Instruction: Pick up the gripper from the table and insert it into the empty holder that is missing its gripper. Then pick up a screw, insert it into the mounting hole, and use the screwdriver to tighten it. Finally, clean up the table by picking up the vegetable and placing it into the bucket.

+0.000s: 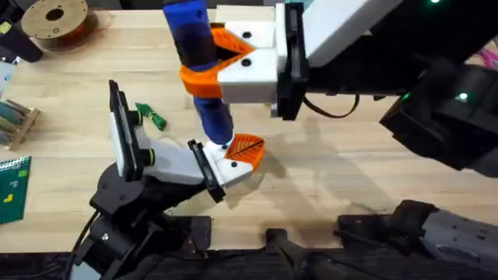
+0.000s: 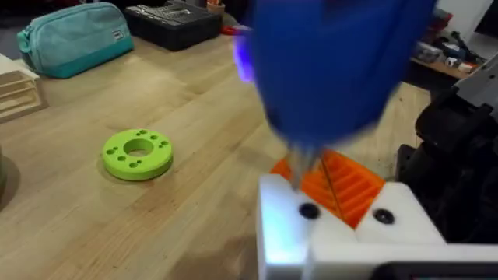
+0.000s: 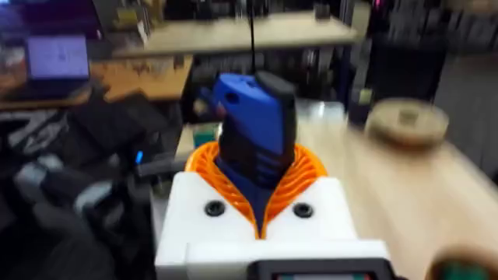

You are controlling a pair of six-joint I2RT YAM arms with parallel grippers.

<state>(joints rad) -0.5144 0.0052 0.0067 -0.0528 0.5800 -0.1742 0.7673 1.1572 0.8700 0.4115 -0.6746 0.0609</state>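
My right gripper [image 1: 212, 56] is shut on the blue screwdriver [image 1: 204, 74], which hangs tilted over the table [image 1: 334, 163]; its orange pads [image 3: 208, 167] clasp the body [image 3: 253, 132]. The thin silver bit [image 2: 311, 167] comes down onto my left gripper [image 1: 247, 155]. There the orange wedge gripper [image 1: 246, 147] sits in the white holder [image 1: 233, 171]. Two black screw heads [image 2: 309, 211] show on the white mounts [image 2: 334, 233]. My left gripper's jaws look shut with nothing between them. The dark green vegetable [image 1: 152, 117] lies on the wood left of the screwdriver. The bucket is partly in view at the bottom right edge of my right wrist view.
A flat green ring disc [image 2: 138, 153] lies on the table, with a teal pouch [image 2: 74, 39] and a black case [image 2: 175, 19] behind it. A wooden spool [image 1: 54, 19] stands at the far left corner. A wooden rack [image 1: 14, 120] and a green board [image 1: 12, 187] sit at the left edge.
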